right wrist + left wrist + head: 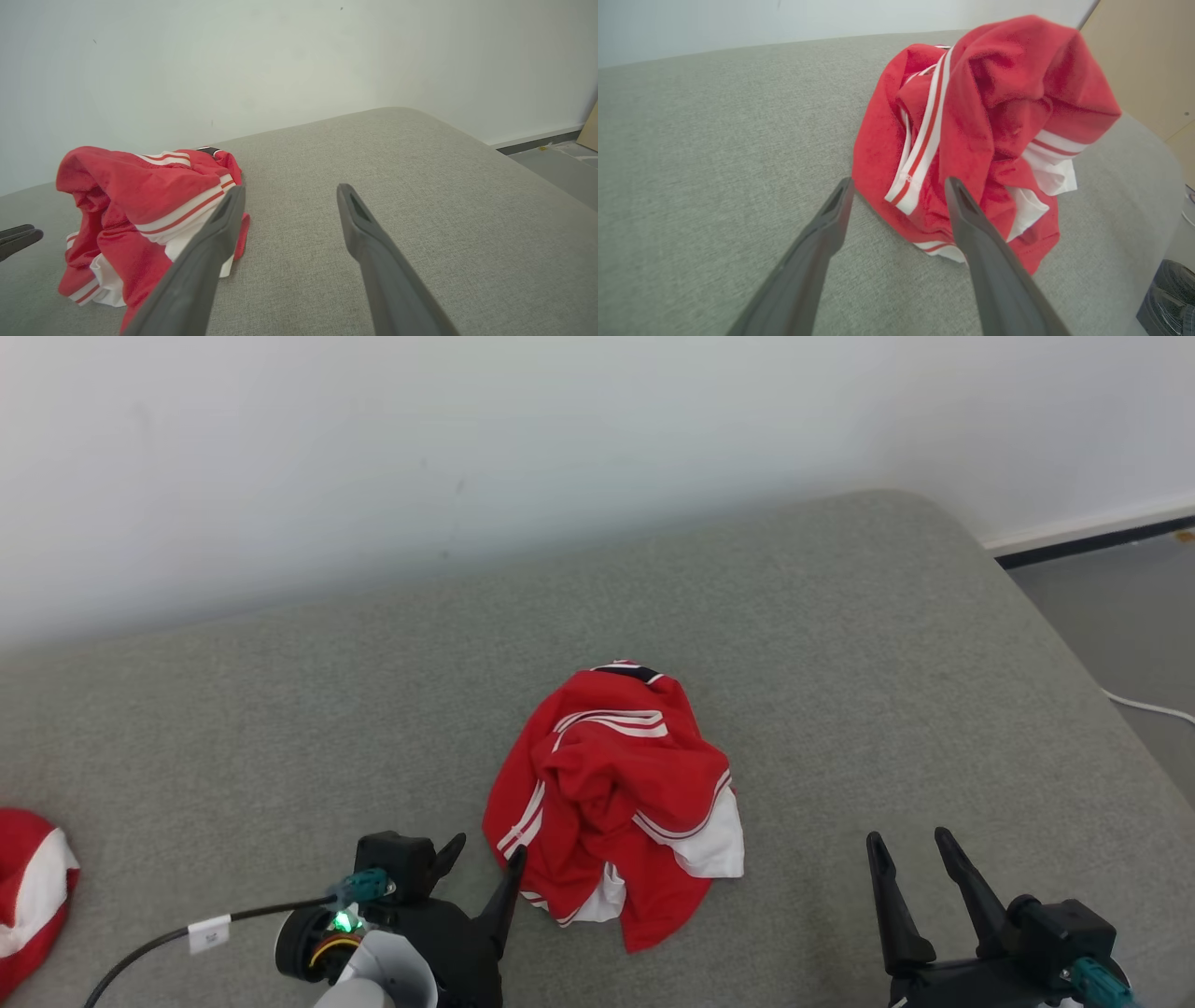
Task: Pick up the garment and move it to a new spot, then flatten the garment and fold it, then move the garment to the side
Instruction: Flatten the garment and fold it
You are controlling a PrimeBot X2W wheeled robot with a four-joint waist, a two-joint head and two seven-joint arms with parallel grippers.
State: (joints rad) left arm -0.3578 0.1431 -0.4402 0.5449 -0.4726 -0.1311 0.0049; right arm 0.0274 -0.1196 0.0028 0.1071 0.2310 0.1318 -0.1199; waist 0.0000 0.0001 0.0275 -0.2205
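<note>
Garment [611, 793] first: a red top with white stripes and white lining, crumpled into a loose heap near the middle of the grey padded surface [840, 644], apart from the wall [467, 448] behind it. Nothing is spread or squared, so I judge the task to be at its opening step, the pick-up before the move to a new spot. The left gripper [487, 849] sits low at the heap's near-left edge with its two fingers apart and clamped on nothing. In the left wrist view the fingers straddle a white-striped hem, a sensible place to bite, since a banded edge gives more to pinch than the slack cloth on top (whether a fingertip touches the fabric I cannot tell). The right gripper [907, 838] hovers well apart from the heap over bare surface to its right, fingers likewise spread and empty, probably held clear so it can take a second corner once the cloth is lifted. A second red-and-white piece of cloth [28, 887] lies at the far left edge of the surface, well apart from the work. The likely risk is that a pinch at one hem lifts the heap as a bundle, which would leave the flattening harder.
</note>
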